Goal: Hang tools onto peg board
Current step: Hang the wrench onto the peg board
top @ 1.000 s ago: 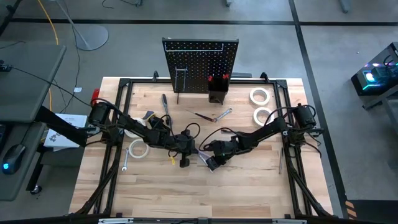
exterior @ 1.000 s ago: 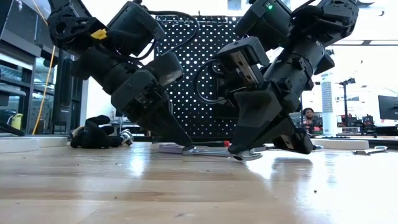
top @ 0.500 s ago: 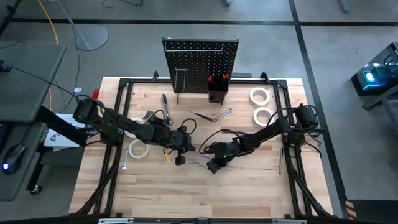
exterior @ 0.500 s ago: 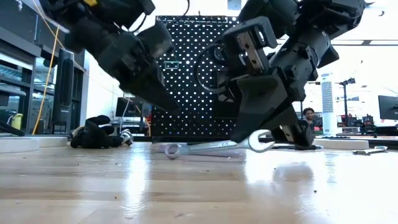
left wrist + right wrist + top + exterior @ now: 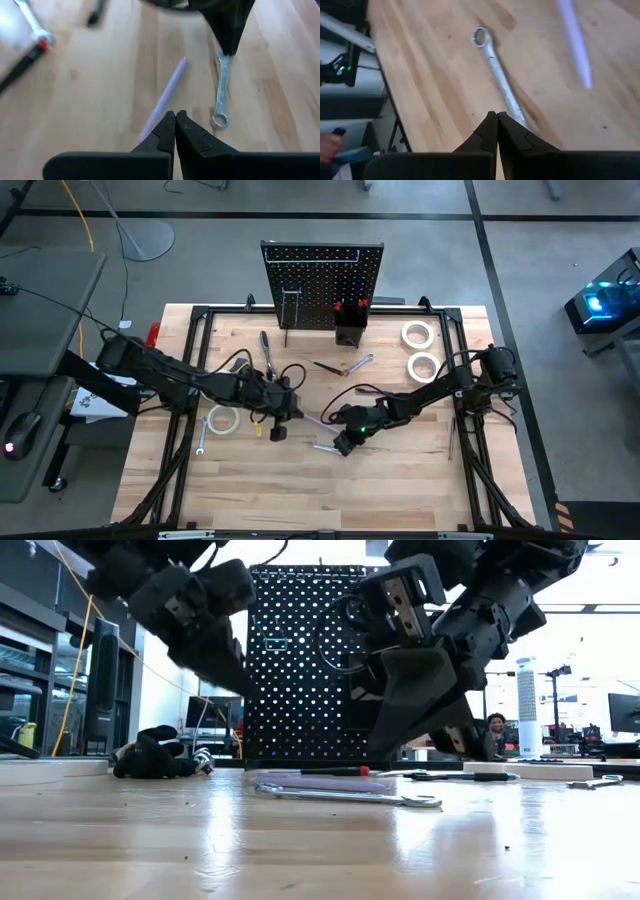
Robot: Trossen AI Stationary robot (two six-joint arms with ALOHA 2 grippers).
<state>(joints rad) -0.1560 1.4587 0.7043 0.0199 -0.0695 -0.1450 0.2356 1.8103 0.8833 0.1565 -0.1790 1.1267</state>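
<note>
Two arms over the table, peg board at far edge. Left claw and right claw both pinched shut, empty. Wrench lies flat mid-table, under right claw. Risk: shut claws just shove the wrench, skidding it. No readable writing.

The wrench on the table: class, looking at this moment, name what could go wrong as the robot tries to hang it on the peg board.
1. The wrench lies flat on the table, and the shut right gripper above it holds nothing, so a pick-up may slip.
2. A pale lilac stick lies close by and could be knocked or grabbed instead.
3. The left gripper, shut too, hovers near; the arms could collide.
</note>
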